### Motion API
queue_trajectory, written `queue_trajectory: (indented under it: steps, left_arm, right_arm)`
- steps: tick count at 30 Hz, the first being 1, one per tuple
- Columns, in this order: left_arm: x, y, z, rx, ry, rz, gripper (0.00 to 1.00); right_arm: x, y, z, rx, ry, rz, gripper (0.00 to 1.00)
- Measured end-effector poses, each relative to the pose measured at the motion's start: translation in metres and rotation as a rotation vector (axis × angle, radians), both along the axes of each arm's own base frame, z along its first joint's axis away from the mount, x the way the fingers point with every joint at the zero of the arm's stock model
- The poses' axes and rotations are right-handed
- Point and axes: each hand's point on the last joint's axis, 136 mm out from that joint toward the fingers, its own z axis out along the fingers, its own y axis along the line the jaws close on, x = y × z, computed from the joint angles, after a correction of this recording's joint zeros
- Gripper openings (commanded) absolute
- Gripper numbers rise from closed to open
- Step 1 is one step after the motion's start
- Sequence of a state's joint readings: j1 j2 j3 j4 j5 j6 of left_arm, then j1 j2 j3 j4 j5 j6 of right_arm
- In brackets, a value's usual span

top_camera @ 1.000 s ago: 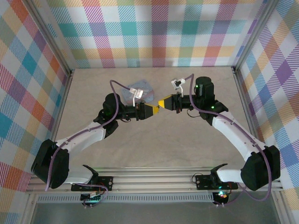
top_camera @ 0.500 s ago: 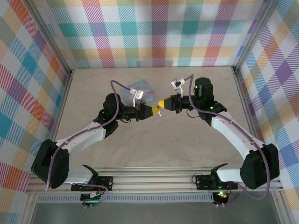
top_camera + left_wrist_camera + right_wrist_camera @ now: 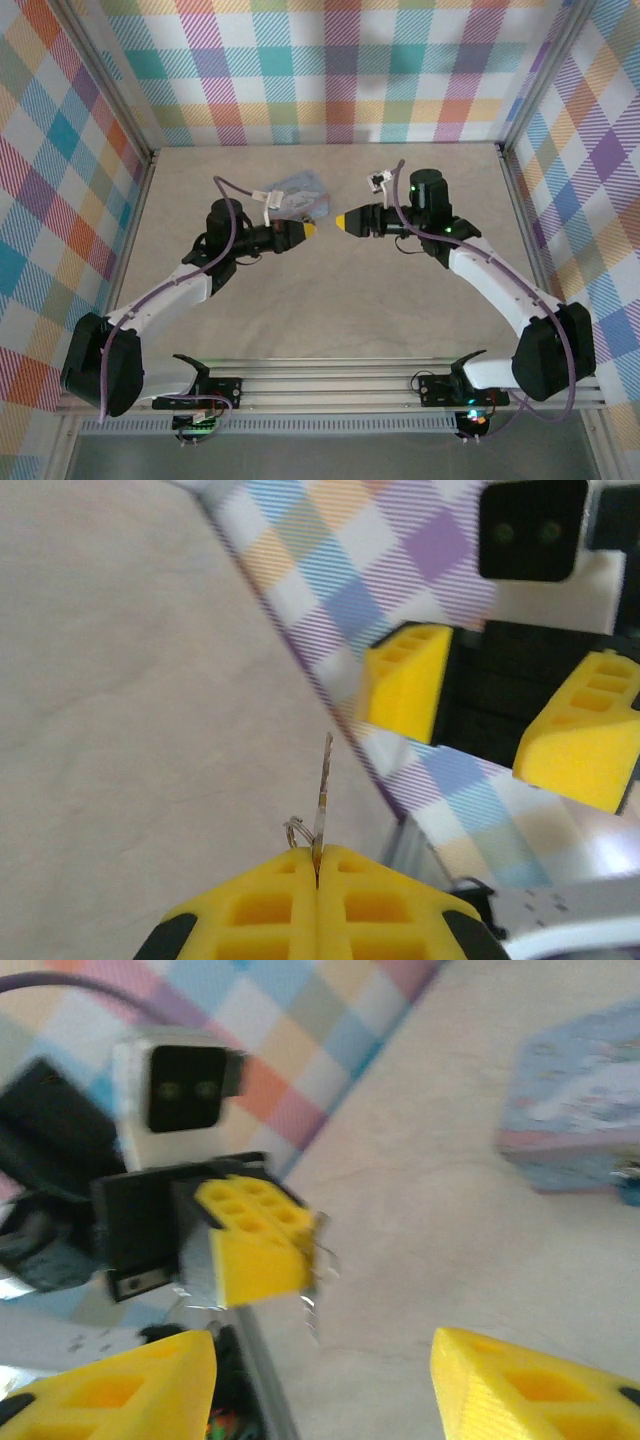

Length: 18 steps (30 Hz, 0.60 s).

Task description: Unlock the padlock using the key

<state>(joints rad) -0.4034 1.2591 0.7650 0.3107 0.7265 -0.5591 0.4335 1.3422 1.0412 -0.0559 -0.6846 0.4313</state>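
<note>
The left tool (image 3: 317, 855) is pressed together on the thin dark metal key (image 3: 323, 780). The key's blade stands out forward from between the yellow fingertips, with a small wire ring (image 3: 296, 830) beside its base. The right tool (image 3: 490, 710) faces it, its yellow fingers spread with nothing between them.

In the overhead view we see the left tool (image 3: 310, 229) and the right tool (image 3: 341, 221) pointing at each other across a clear gap. One second ago the two tips were touching above the middle of the beige counter (image 3: 330, 320). The left arm has drawn back toward its own side, while the right tool has held nearly the same place.

The pale blue-grey box (image 3: 305, 185) lies on the counter just beyond the left tool, where it lay before, gripped by neither tool. In the right wrist view we see the box (image 3: 580, 1120) resting flat on the counter, well apart from the key.
</note>
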Motion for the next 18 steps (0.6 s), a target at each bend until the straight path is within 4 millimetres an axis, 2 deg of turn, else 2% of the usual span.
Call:
queue_trajectory:
  steps: [6,9,12,14,18]
  left_arm:
    - [0.032,0.056,-0.037,0.138,0.082,0.245,0.0]
    - [0.042,0.082,-0.058,0.224,0.137,0.368,0.0]
    - [0.055,0.112,-0.084,0.317,0.211,0.502,0.0]
    - [0.065,0.13,-0.101,0.373,0.259,0.577,0.0]
    - [0.089,0.156,-0.132,0.467,0.344,0.671,0.0]
  right_arm:
    - [0.081,0.004,-0.044,-0.167,0.122,-0.207,0.64]
    - [0.122,0.012,-0.068,-0.231,0.167,-0.26,0.66]
    - [0.181,0.03,-0.091,-0.283,0.177,-0.299,0.67]
    - [0.208,0.037,-0.107,-0.31,0.172,-0.318,0.67]
    - [0.244,0.047,-0.141,-0.362,0.19,-0.332,0.68]
